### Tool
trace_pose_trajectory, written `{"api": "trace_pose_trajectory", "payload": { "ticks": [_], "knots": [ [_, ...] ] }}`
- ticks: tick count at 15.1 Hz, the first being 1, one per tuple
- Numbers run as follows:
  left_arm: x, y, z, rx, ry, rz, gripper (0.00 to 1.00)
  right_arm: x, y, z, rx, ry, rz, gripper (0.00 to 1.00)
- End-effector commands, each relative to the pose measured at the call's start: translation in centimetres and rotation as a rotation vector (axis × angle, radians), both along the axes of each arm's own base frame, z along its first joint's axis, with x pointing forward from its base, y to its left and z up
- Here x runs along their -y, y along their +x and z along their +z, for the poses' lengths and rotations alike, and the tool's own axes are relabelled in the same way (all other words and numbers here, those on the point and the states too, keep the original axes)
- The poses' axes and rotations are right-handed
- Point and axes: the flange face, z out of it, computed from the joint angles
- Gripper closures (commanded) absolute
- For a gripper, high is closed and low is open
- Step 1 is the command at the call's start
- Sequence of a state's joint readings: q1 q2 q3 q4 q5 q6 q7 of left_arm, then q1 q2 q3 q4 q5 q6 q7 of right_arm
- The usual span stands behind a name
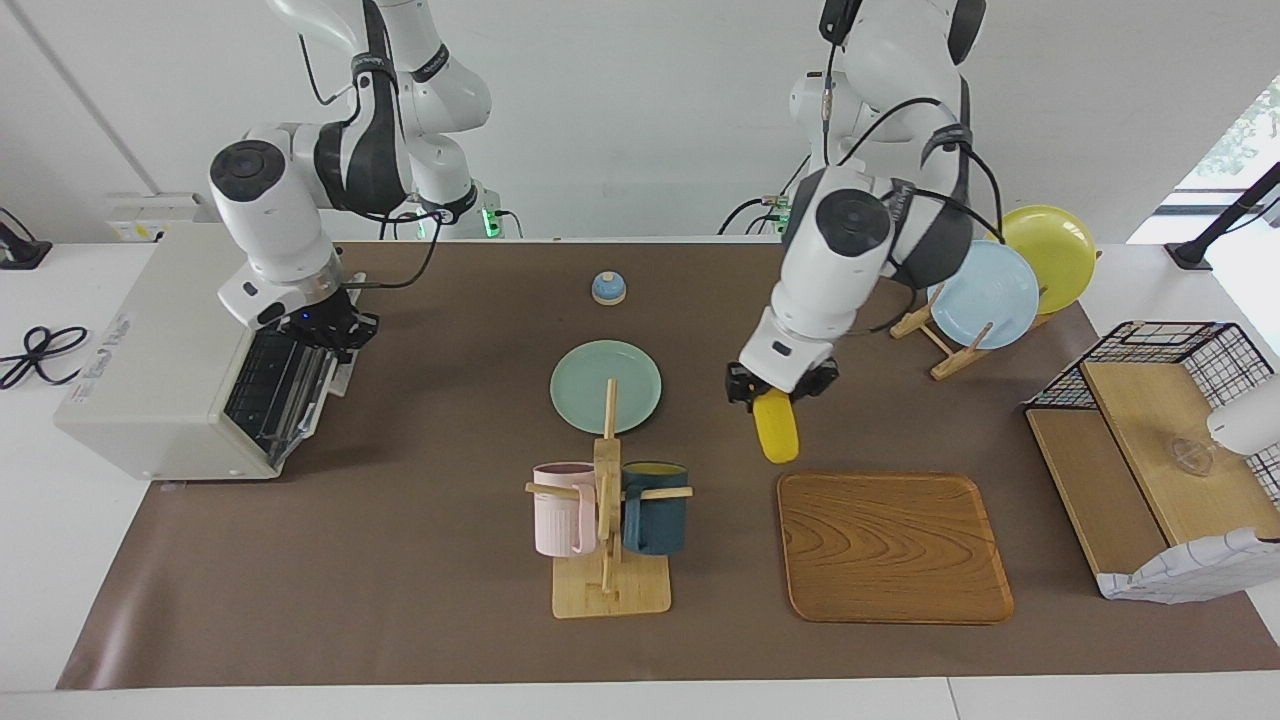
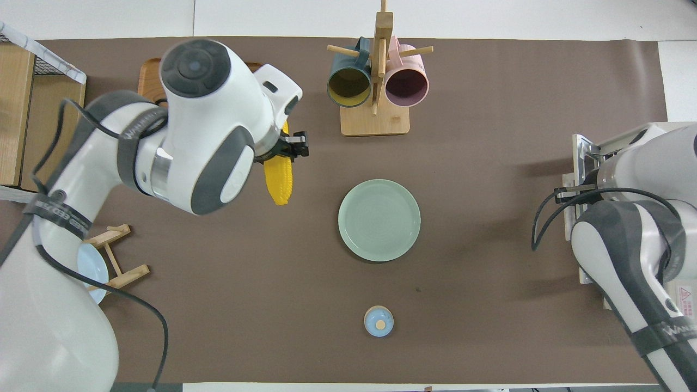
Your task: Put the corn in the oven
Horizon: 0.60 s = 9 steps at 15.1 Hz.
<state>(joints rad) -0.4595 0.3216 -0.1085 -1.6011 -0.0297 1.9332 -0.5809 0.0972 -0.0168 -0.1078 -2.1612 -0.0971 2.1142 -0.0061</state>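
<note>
Gripping corn (image 1: 777, 425), left end effector (image 1: 781, 391); oven (image 1: 170, 365) label unreadable.

the table cover (image 1: 400, 560) is matt brown paper-like sheet. the tray (image 1: 893, 548) and mug rack (image 1: 607, 560) are grained wood, the tray lightly glossy. the green plate (image 1: 605, 386) looks smooth and glazed. the corn (image 1: 776, 425) has a fine bumpy plastic skin. the oven (image 1: 160, 370) body is matt off-white.

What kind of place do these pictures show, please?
Probably a robotics lab set up as a mock kitchen: an off-white countertop toaster oven, a wooden mug stand with pink and dark blue mugs, and coloured plates in a wooden rack on one brown mat.
</note>
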Motion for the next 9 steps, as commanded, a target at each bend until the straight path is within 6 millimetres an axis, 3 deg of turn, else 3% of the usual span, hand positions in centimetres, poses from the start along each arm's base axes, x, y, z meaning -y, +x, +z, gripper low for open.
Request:
{"api": "trace_pose_trajectory", "payload": {
  "ticks": [1,4,6,9],
  "knots": [
    [3.0,-6.0,-2.6,0.012,-0.06,0.042,1.0,3.1,1.7,-5.3,0.029,-0.042,-0.004,1.0],
    [8.4,-10.3,-4.2,0.011,-0.107,-0.028,1.0,2.8,2.1,-7.8,0.026,-0.008,-0.028,1.0],
    [12.4,-13.3,-6.6,0.029,-0.132,-0.034,1.0,1.1,2.6,-9.4,0.026,0.014,-0.025,1.0],
    [14.1,-14.3,-8.8,0.032,-0.139,-0.046,1.0,-0.1,2.6,-10.0,0.023,0.014,-0.024,1.0]
  ]
}}
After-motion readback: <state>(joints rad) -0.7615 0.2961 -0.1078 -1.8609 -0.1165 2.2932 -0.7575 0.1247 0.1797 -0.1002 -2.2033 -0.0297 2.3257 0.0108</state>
